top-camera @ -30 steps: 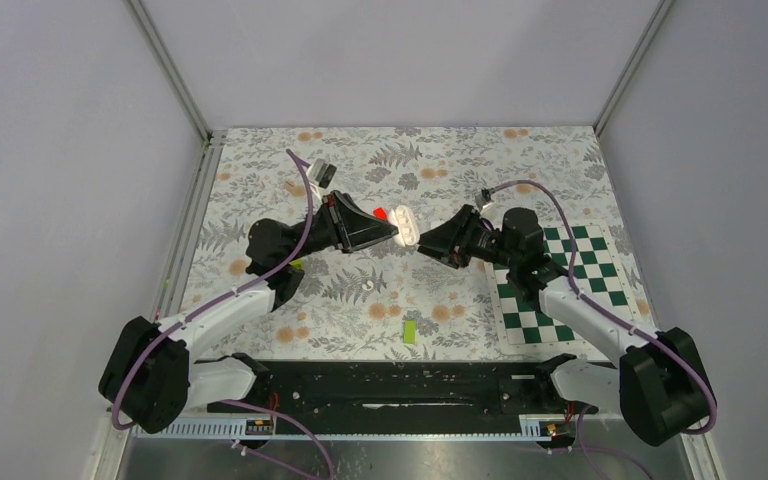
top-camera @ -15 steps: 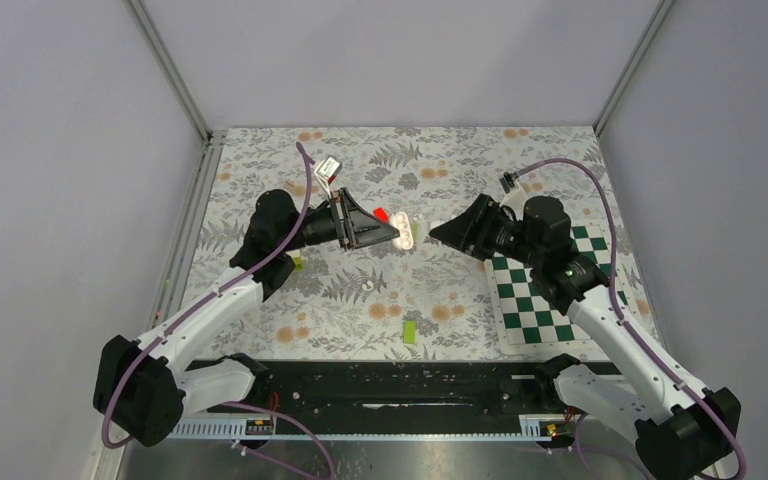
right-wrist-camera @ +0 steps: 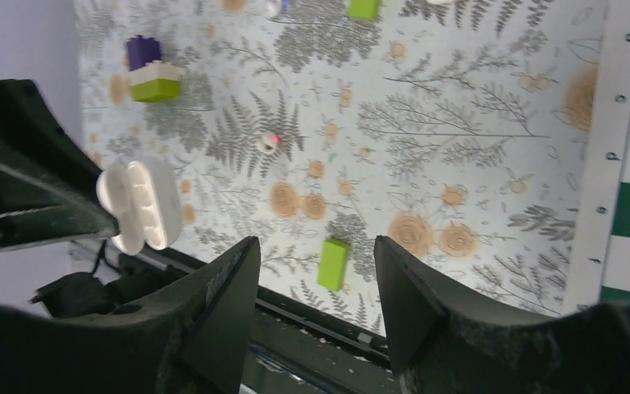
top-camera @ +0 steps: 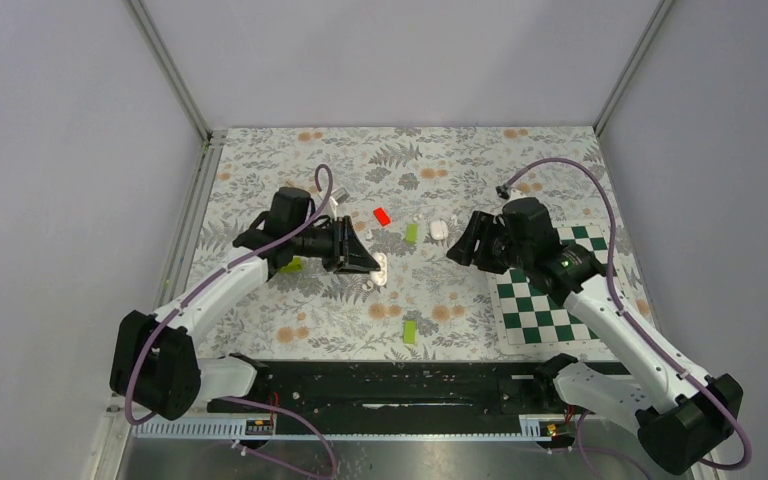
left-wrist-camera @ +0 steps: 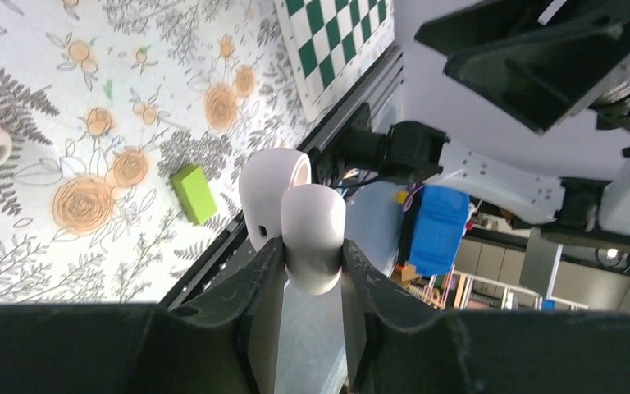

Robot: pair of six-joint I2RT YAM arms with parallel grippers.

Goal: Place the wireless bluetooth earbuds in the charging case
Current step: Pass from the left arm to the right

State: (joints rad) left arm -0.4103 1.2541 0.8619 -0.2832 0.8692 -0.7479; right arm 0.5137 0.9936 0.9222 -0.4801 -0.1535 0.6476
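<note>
Top external, left tool (top-camera: 374, 266) lowered with charging case (top-camera: 381, 271), right tool (top-camera: 456, 249) withdrawn

charging case (top-camera: 381, 268) is left of the chess mat (top-camera: 550, 300); a block (top-camera: 409, 332) is before the case

A white object lies between left end effector (top-camera: 376, 266) and right end effector (top-camera: 456, 251); green block (top-camera: 411, 232) nearby.

The top view looks down from behind the bases (top-camera: 400, 385), taking in the whole worktop (top-camera: 520, 160). Each wrist view looks out close past its own jaws, tilted. All three share the green block (top-camera: 409, 331) nearest the bases.
</note>
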